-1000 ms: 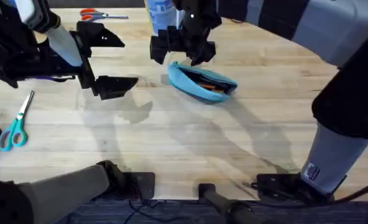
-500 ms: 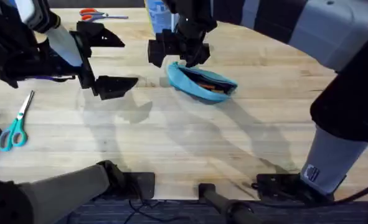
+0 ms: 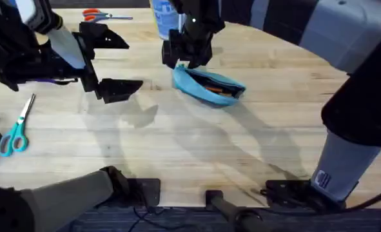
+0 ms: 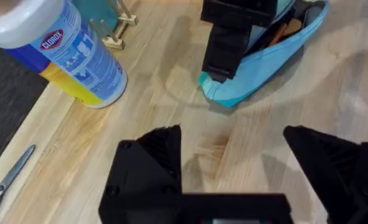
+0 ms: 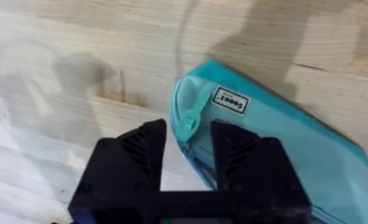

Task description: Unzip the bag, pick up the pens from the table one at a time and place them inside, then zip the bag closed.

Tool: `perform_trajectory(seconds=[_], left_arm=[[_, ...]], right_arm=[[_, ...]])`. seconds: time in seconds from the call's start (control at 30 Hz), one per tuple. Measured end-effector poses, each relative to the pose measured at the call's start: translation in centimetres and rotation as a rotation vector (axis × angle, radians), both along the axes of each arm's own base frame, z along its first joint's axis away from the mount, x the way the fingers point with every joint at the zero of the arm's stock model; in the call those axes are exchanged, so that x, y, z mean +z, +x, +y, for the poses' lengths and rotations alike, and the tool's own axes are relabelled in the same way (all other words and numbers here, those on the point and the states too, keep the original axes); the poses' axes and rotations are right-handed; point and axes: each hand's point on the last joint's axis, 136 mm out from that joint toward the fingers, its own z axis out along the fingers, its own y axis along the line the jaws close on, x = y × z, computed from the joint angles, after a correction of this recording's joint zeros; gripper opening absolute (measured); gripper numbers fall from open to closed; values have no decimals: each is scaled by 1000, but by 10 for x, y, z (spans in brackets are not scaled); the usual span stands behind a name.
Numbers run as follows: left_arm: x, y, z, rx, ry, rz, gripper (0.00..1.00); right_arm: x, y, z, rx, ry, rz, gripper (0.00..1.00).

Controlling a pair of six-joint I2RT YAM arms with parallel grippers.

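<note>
The light-blue bag (image 3: 203, 86) lies on the table (image 3: 196, 142) at the far middle, its zipper open. Orange pens (image 3: 217, 87) show inside it, and again in the left wrist view as pens (image 4: 284, 31) in the bag (image 4: 258, 65). My right gripper (image 3: 185, 61) hangs over the bag's left end. In the right wrist view the gripper (image 5: 188, 142) is open but narrow, and the zipper pull tab (image 5: 188, 122) stands between its fingers with a gap on each side. My left gripper (image 3: 109, 63) is wide open to the left, holding nothing.
A blue-and-white canister (image 3: 164, 16) stands just behind the bag, seen closer as the canister (image 4: 65, 56). Orange-handled scissors (image 3: 100, 14) lie at the far edge. Teal-handled scissors (image 3: 15, 134) lie at the left. The near half of the table is bare wood.
My right gripper's fingers have narrowed around the bag's left end, and it has hardly shifted. The left arm and the bag have not moved.
</note>
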Motion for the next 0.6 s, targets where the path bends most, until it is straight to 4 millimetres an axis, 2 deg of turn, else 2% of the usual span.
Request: perform_trajectory(seconds=[0.23, 0.3, 0.33, 0.6], left_arm=[[0, 0, 0, 0, 0, 0, 993], [0, 0, 0, 0, 0, 0, 993], [0, 0, 0, 0, 0, 0, 993], [0, 0, 0, 0, 0, 0, 993]], right_arm=[[0, 1, 0, -8, 0, -2, 271], [0, 1, 0, -10, 3, -4, 84], [0, 1, 0, -11, 2, -4, 49], [0, 1, 0, -12, 2, -3, 34]])
